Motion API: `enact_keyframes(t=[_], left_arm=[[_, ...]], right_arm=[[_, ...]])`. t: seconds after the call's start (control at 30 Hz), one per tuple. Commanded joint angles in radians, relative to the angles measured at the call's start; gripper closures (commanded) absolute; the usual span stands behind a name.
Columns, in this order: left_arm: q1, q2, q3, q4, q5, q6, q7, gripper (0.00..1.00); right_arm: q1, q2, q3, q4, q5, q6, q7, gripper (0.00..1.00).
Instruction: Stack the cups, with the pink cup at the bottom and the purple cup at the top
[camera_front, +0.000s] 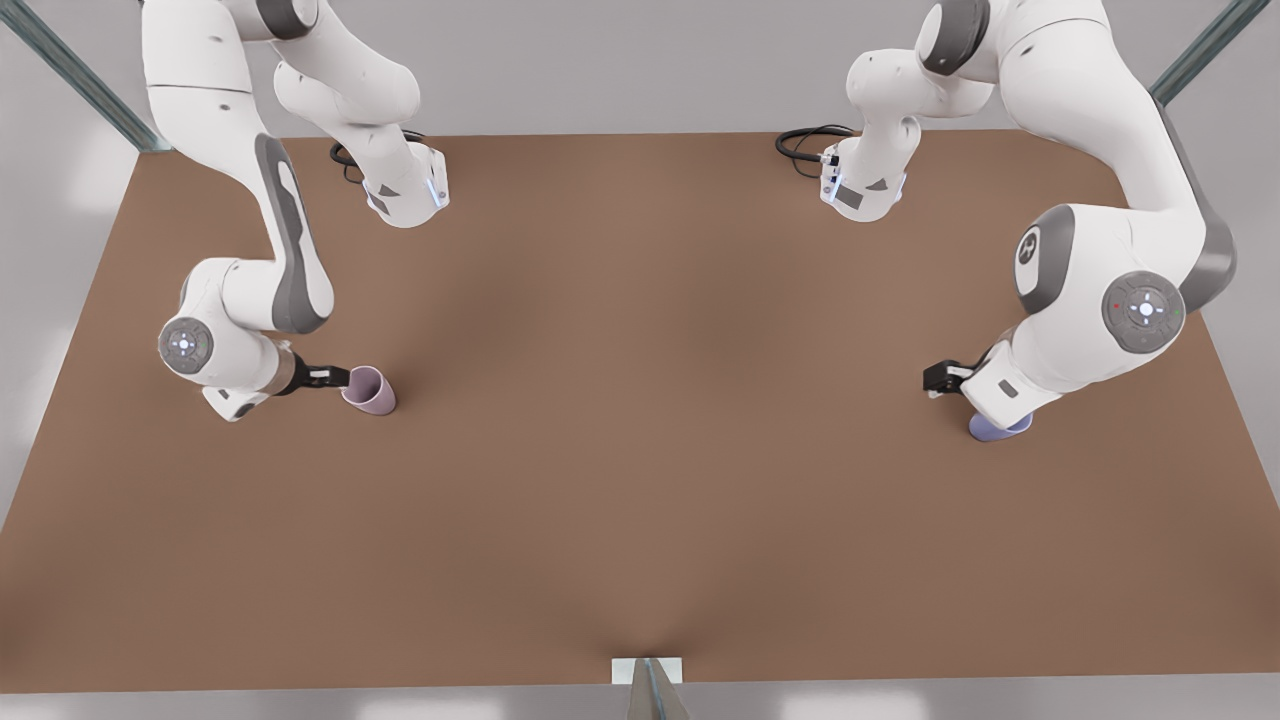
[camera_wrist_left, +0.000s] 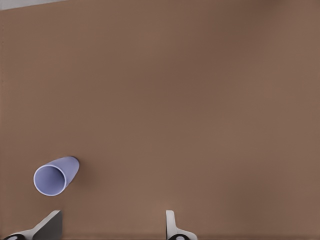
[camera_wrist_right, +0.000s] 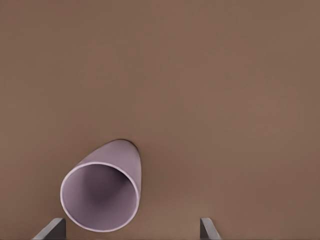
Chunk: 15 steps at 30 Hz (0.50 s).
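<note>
**Both grippers poised over separate cups**

Front view: the right gripper (camera_front: 335, 377) sits just beside the pink cup (camera_front: 369, 390); the left gripper (camera_front: 945, 378) is above the purple cup (camera_front: 998, 428), on the table (camera_front: 640, 450).

Left wrist view: fingers (camera_wrist_left: 171, 225) spread; the purple cup (camera_wrist_left: 55, 176) lies off-centre, nearer one finger.

Right wrist view: fingers (camera_wrist_right: 207, 229) spread, the pink cup (camera_wrist_right: 102, 194) between them, off-centre. Centring before closing seems advisable.

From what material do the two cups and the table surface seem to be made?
Pink cup: probably plastic or glazed ceramic; thin rim, smooth matte wall, no gloss.
Purple cup: looks the same; even lavender, darker inside.
Table: flat, plain matte brown, perhaps board or laminate; no grain visible, so uncertain.
</note>
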<state>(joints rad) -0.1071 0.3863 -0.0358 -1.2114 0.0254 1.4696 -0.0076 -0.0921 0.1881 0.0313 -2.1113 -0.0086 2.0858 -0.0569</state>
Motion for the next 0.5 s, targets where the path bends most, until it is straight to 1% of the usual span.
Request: enact_keyframes(t=[0.0,0.17,0.27,0.33,0.37,0.4,0.43,0.47], left_arm=[[0.0,-0.001,0.001,0.0,-0.001,-0.006,0.005,0.0],[0.001,0.008,0.002,0.0,0.001,-0.005,0.005,0.0],[0.001,0.016,0.002,0.0,0.001,-0.005,-0.003,0.0],[0.001,0.019,0.002,0.0,0.001,-0.005,-0.005,0.0],[0.001,0.02,0.013,0.0,0.001,-0.005,-0.003,0.0],[0.001,0.02,0.013,0.0,0.001,-0.005,-0.005,0.0],[0.001,0.022,0.013,-0.002,0.001,-0.005,-0.005,0.0],[0.001,0.025,0.013,0.0,0.001,-0.005,-0.005,0.0]], right_arm=[[0.0,0.013,-0.001,-0.019,0.001,0.154,-0.026,0.0],[0.002,0.053,-0.001,-0.067,0.001,0.24,-0.075,0.0],[-0.001,0.074,-0.001,-0.075,0.001,0.243,-0.087,0.0],[-0.001,0.083,-0.002,-0.078,-0.001,0.255,-0.092,0.13],[-0.001,0.09,-0.001,-0.081,-0.001,0.257,-0.092,0.17],[0.002,0.102,-0.001,-0.081,0.001,0.257,-0.115,0.27],[0.002,0.111,-0.001,-0.081,0.001,0.264,-0.116,0.31],[0.003,0.12,-0.001,-0.081,0.001,0.269,-0.115,0.31]])
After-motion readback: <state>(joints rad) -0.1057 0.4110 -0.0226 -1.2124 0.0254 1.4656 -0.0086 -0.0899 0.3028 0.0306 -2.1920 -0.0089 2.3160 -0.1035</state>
